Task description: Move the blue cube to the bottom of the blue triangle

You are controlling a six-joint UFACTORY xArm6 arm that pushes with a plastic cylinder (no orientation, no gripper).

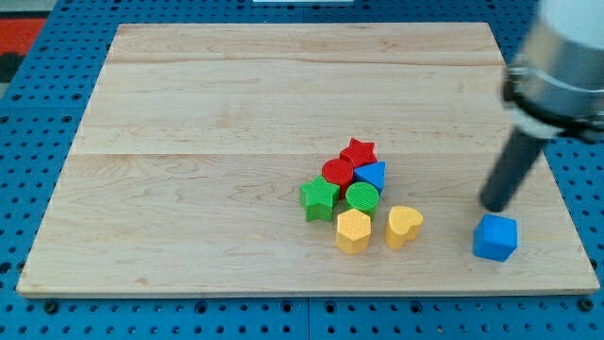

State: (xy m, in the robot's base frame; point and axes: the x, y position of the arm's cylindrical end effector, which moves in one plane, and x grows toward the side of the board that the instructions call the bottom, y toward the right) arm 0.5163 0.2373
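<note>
tip: my tip [493, 205] bare rod, nothing held
blue cube [495, 237]: 6 o'clock of tip, just beside
blue triangle [373, 176]: 9 o'clock, well apart

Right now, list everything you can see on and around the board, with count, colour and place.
wooden board: one, pale wood, fills most of the view.
blue pegboard surface: one, blue with holes, around the board's edges.
red star block: one, red, top of the cluster right of centre.
red cylinder block: one, red, just below-left of the star.
blue triangle block: one, blue, right side of the cluster.
green star block: one, green, cluster's left.
green cylinder block: one, green, below the triangle.
yellow hexagon block: one, yellow, cluster's bottom.
yellow heart block: one, yellow, right of the hexagon.
blue cube block: one, blue, alone at the view's lower right.
my tip: one, dark rod end, just above the cube.
</note>
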